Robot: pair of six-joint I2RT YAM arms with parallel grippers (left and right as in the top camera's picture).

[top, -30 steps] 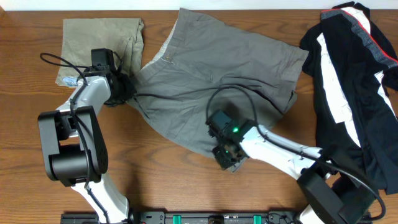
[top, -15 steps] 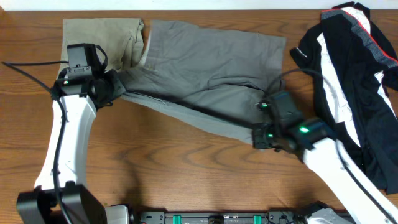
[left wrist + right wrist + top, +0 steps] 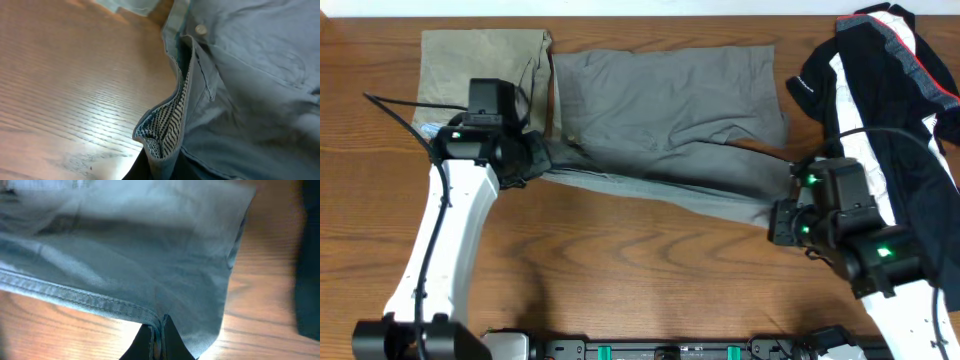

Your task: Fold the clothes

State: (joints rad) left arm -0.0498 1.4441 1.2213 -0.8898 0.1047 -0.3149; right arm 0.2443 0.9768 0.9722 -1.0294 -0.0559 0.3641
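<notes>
Bright even light; table sheen, grey shorts blurred close up.

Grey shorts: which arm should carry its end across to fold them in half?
Both together, probably. The right gripper grips the grey shorts' leg hem; the left gripper pinches the waistband beside the khaki shorts.

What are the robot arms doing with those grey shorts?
The two arms are folding clothes. The left gripper pinches the waistband end of the grey shorts and the right gripper pinches a leg hem, so that edge runs taut between them. Khaki shorts lie beside the left gripper, a black top by the right.
</notes>
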